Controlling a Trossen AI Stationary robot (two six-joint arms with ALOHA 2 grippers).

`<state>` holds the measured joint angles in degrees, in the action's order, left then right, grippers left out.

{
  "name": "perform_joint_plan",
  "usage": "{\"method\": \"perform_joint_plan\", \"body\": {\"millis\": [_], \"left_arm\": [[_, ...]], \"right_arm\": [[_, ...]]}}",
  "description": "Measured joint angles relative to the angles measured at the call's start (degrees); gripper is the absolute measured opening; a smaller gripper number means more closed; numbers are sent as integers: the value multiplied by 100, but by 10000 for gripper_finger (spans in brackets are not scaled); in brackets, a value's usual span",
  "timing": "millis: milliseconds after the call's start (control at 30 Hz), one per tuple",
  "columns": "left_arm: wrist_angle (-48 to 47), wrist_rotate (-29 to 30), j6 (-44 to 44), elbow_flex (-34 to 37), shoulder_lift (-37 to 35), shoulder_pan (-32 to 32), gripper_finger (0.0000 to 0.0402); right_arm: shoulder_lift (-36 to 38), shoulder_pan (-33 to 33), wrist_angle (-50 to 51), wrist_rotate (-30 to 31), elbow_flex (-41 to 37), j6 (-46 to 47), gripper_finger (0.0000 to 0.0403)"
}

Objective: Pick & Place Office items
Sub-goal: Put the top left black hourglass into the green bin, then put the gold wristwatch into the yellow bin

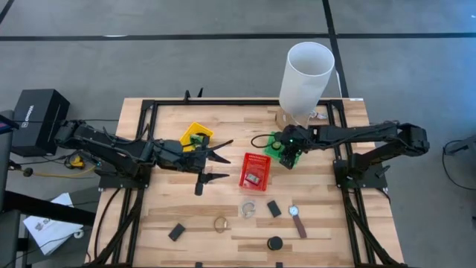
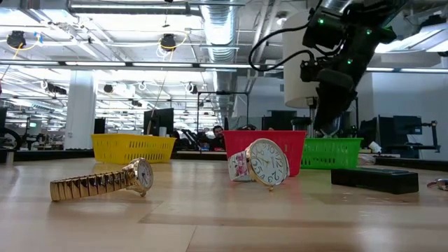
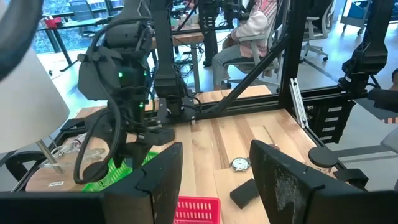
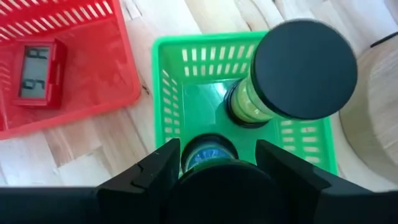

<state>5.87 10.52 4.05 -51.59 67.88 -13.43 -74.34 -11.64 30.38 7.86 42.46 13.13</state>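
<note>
The right gripper (image 4: 216,163) is hanging over the green basket (image 4: 168,93), its jaws gripping a black-capped cylinder (image 4: 210,154). Another black-capped cylinder (image 4: 292,71) is standing inside that basket. The left gripper (image 1: 218,160) is hovering with jaws open beside the yellow basket (image 1: 195,132). A red digital clock (image 4: 37,71) is lying in the red basket (image 4: 118,68). A brown-strapped watch (image 1: 297,219) is resting on the tabletop (image 1: 327,223).

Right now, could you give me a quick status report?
Right gripper over green basket, shut on a black-capped cylinder. Second capped cylinder already inside. Left gripper open, empty, beside yellow basket. Nothing blocking.
</note>
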Motion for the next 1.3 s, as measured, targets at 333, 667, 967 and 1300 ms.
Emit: {"method": "perform_joint_plan", "body": {"millis": [333,667,967,1300], "left_arm": [[226,-2,0,-2,0,-3,182],[227,-4,0,-2,0,2,182],[225,-23,0,-2,0,2,182],[168,-20,0,-2,0,2,182]], "right_arm": [[0,0,-208,-10,-242,-179,209],[0,-5,-678,-31,-241,-759,259],[8,-7,556,-32,769,-924,261],[15,6,2760,-53,2384,-802,260]]}}
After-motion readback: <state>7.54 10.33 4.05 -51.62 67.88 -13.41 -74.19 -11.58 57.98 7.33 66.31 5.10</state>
